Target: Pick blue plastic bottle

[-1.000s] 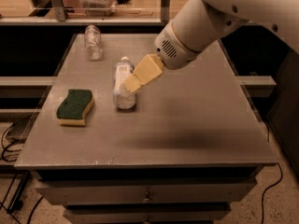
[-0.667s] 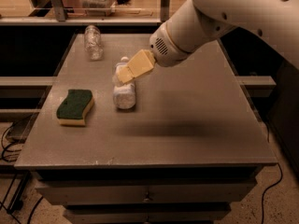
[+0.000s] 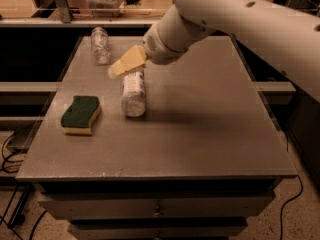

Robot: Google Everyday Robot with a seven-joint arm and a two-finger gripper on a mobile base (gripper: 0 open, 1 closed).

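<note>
On the tabletop [image 3: 210, 129], matte grey and flat, left of centre: the blue plastic bottle [image 3: 133, 91], lying on its side, long axis running near to far. Slim, of clear plastic, with a pale printed label round the middle and the crinkled base toward the near edge; far end hidden under the claw. Just above that far end: the claw [image 3: 119, 67], a tan wedge-shaped piece pointing left and down from a smooth, rounded white arm [image 3: 235, 19] reaching in from the right. It is wide open; cannot tell whether touching the bottle. Left of the bottle, near but apart: a sponge [image 3: 80, 115], a wavy-edged block, rough dark green on top over soft yellow foam. Toward the far left corner, well apart: a smaller clear bottle [image 3: 101, 45], ribbed and unlabelled.
</note>
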